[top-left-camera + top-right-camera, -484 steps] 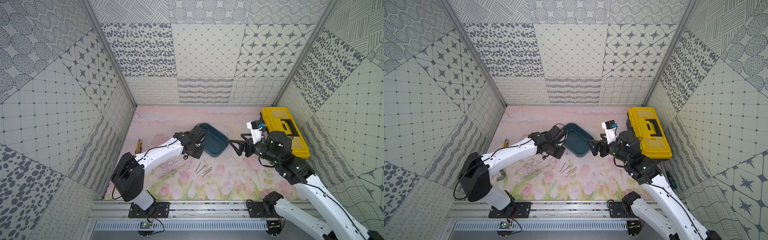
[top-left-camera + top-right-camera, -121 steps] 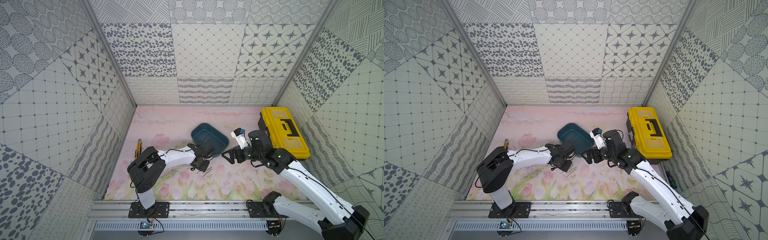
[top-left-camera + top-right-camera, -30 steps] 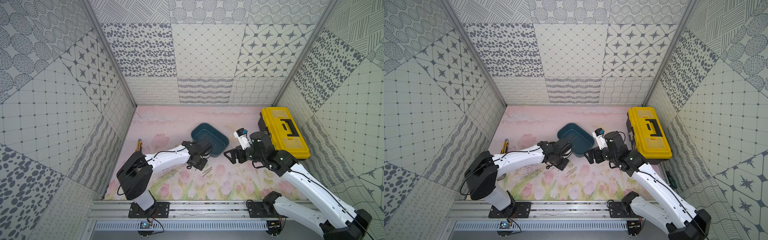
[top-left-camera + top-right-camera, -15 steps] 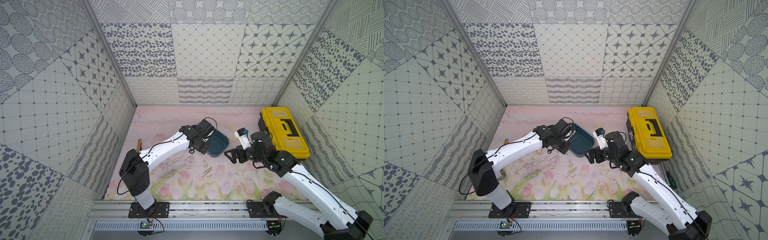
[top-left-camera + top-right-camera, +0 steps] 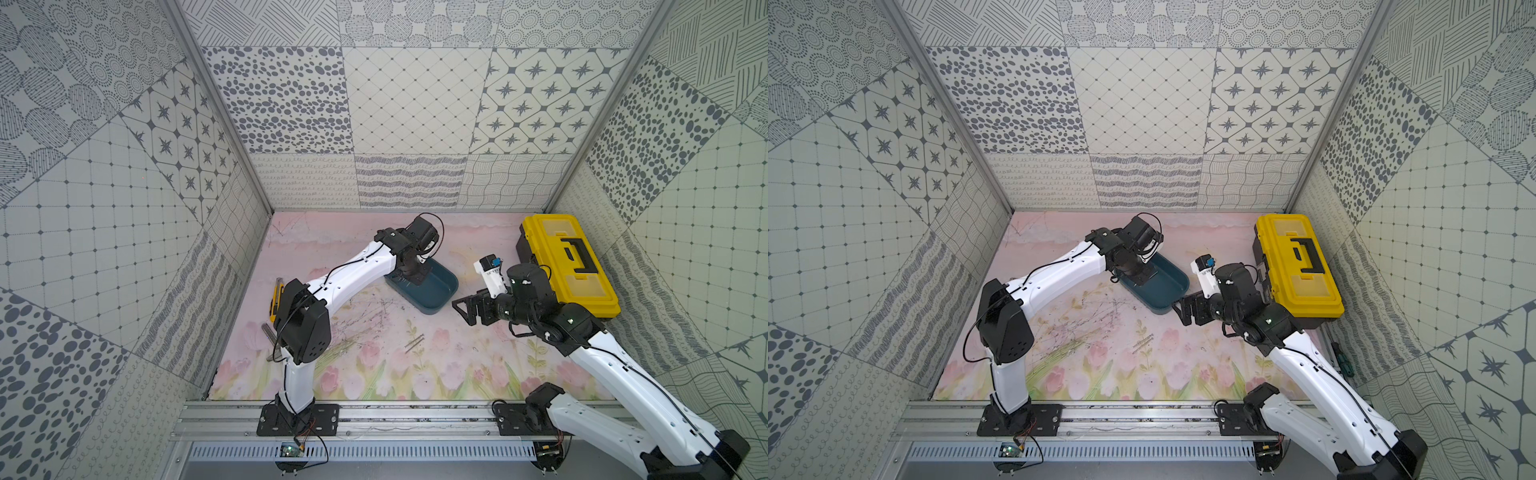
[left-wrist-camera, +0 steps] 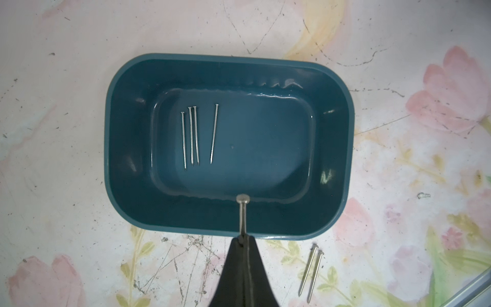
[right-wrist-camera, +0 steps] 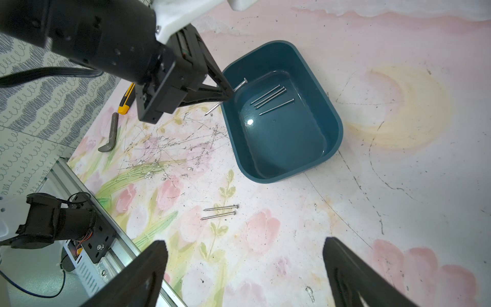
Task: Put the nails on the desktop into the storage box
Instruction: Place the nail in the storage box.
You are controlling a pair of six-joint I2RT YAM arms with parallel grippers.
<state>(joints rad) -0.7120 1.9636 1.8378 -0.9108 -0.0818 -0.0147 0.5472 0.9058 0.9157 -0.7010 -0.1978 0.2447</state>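
The teal storage box (image 5: 440, 305) (image 5: 1177, 278) sits mid-desktop (image 5: 374, 374). Inside it lie several thin grey nails (image 6: 195, 135) (image 7: 268, 95). My left gripper (image 6: 242, 238) (image 7: 228, 94) (image 5: 413, 278) is shut on one nail (image 6: 242, 212) (image 7: 240, 83) and hovers at the box's rim (image 6: 127, 133), with the nail's head over the inside. Two more nails (image 6: 310, 271) (image 7: 219, 211) (image 5: 414, 343) (image 5: 1143, 345) lie side by side on the desktop in front of the box. My right gripper (image 7: 244, 243) (image 5: 467, 309) hangs open and empty to the right of the box.
A yellow toolbox (image 5: 569, 266) (image 5: 1300, 257) stands at the right wall. A yellow utility knife (image 7: 127, 99) (image 5: 275, 299) and a grey bent metal tool (image 7: 111, 134) lie by the left wall. A green screwdriver (image 5: 1343, 361) lies off the desktop's right edge. A metal rail (image 5: 374, 419) borders the front.
My left arm has lifted from the nails on the desktop and swung back over the box's rim, carrying one nail. The right arm has moved down.
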